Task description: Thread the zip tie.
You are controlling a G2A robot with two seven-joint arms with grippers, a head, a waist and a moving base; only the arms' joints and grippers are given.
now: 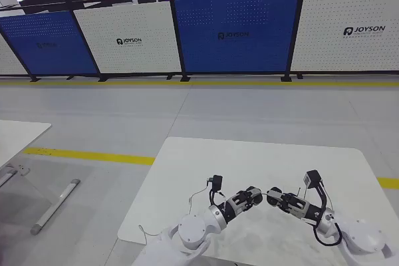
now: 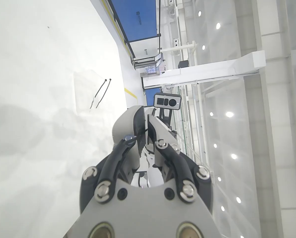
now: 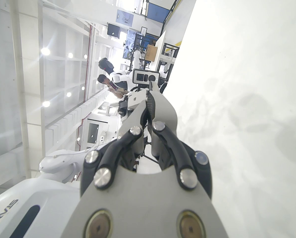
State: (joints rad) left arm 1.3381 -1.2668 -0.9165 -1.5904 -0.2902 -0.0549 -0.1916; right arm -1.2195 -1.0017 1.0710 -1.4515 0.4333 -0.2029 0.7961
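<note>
Zip ties lie side by side, apart from the left hand.

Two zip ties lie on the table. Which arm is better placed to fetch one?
Right, probably. In the left wrist view the zip ties lie near the table edge beyond the right tool, so the left tool must cross it.

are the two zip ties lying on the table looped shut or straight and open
Straight and open: the two zip ties lie flat side by side on the table, tails free, neither fed through its head.
</note>
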